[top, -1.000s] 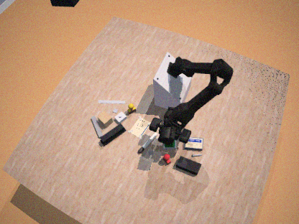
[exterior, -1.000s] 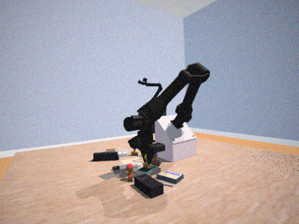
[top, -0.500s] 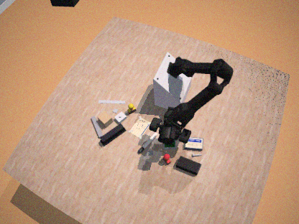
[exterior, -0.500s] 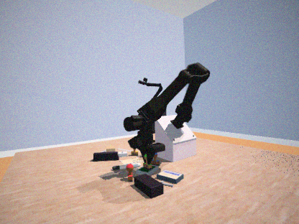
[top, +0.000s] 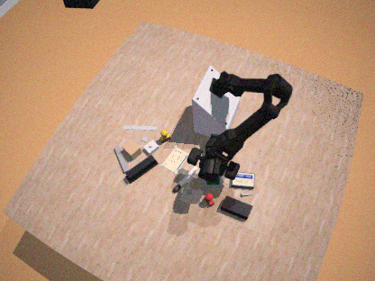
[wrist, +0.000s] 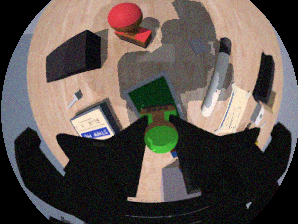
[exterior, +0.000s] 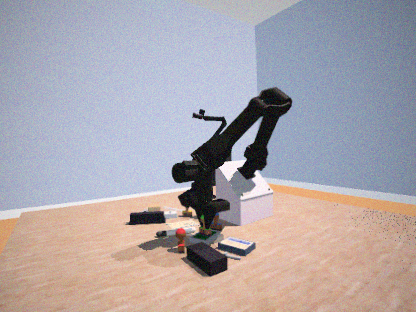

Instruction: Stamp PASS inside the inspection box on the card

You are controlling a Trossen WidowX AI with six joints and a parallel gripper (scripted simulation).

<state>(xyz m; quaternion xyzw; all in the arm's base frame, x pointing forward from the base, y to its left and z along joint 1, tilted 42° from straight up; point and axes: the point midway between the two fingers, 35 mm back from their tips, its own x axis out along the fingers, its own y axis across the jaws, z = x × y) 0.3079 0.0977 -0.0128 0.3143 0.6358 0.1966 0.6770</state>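
Observation:
My gripper [wrist: 158,118] [exterior: 205,224] is shut on the stamp with a green knob [wrist: 161,139]. The stamp is upright, its brown base over the near part of the green ink pad [wrist: 154,91] [top: 214,181]. I cannot tell whether its face touches the pad. The cream card [top: 174,160] [wrist: 233,111] lies flat beside the pad; its marks are too small to read, and part of it is hidden in the wrist view. A red-knobbed stamp [top: 209,197] [exterior: 180,232] [wrist: 125,17] stands near the pad.
A grey marker [top: 185,179] [wrist: 217,80] lies between pad and card. A labelled box [top: 243,180] [exterior: 237,245] and a black block [top: 236,208] [exterior: 206,259] flank the pad. A yellow-knobbed stamp [top: 165,133], tan block [top: 132,149] and long black block [top: 141,168] lie beyond the card. A white sloped housing [top: 206,118] stands behind.

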